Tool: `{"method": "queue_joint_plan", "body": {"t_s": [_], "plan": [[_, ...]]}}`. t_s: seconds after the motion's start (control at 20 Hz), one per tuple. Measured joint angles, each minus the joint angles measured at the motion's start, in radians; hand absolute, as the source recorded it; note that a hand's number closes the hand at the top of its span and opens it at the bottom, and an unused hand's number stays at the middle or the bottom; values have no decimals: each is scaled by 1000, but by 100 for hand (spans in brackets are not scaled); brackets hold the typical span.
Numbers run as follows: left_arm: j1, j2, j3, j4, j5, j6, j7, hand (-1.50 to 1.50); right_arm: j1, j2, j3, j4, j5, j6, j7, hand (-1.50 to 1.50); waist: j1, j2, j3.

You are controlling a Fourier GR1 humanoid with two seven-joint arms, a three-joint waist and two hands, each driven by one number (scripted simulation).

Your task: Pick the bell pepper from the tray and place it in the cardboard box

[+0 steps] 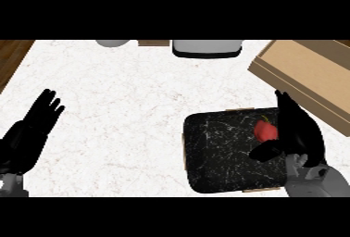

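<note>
A red bell pepper [266, 130] lies on the right part of a black marbled tray [219, 157]. My right hand [298, 134] stands just to the pepper's right, over the tray's right edge, fingers straight and pointing away, thumb stretched out below the pepper; it is open and part of the pepper is hidden behind it. The cardboard box [311, 74] sits at the upper right, beyond the tray. My left hand [31, 132] rests open at the left edge, fingers up.
A white and dark appliance [206, 47] stands at the counter's far edge, with a grey rounded object [113, 43] to its left. The wooden floor [12, 58] shows past the counter's left edge.
</note>
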Motion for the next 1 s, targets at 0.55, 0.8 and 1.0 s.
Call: {"method": "queue_joint_plan", "body": {"t_s": [0.55, 0.8, 1.0], "plan": [[-14, -46, 31, 14, -45, -28, 5, 0, -34, 66, -60, 121, 58, 38, -26, -150, 0, 0, 0], [-10, -50, 60, 9, -55, -57, 17, 0, -35, 98, -76, 172, 93, 43, -47, -150, 0, 0, 0], [-30, -65, 78, 23, -69, -70, 32, 0, -13, 103, -104, 195, 102, 50, -78, -150, -2, 0, 0]]}}
